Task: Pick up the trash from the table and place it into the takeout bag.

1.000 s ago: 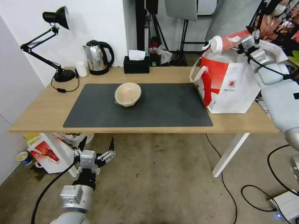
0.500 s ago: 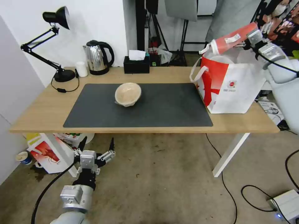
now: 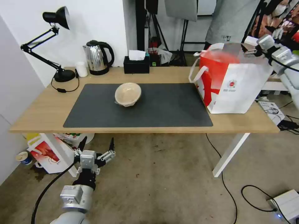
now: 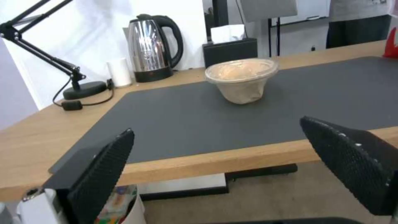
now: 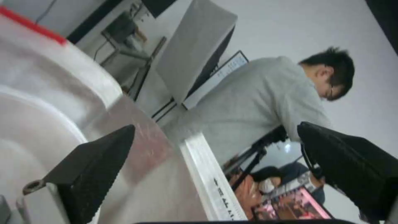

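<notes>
The beige bowl (image 3: 128,94) is seen upright on the dark mat (image 3: 168,109), a little left of the middle of the table (image 3: 37,115). In the left wrist view the bowl (image 4: 242,80) is closed by a clear lid and nothing touches it.

The bag (image 3: 232,84) is placed on the right end of the table, partly on the right edge of the mat. Its red panel faces the bowl, and 1 white strap handle hangs on that side. A small round red logo is printed on its white front. A blurred red shape is seen at the mouth of the bag; what it is cannot be told. In the right wrist view the silver lining of the bag (image 5: 136,161) is visible between the 2 fingers.

The right gripper (image 3: 253,49) is held at the upper right rim of the bag, above the table. Its fingers (image 5: 95,168) are spread wide and nothing is held between them.

The left gripper (image 3: 96,147) is kept in front of the table, a little higher than its top, above the floor. Its fingers (image 4: 104,174) are also spread apart and empty, and they point toward the bowl.

At the back of the table a kettle (image 3: 98,57), a lamp (image 3: 54,40), a small white cup (image 3: 82,69) and a black tissue box (image 3: 136,64) are placed.
</notes>
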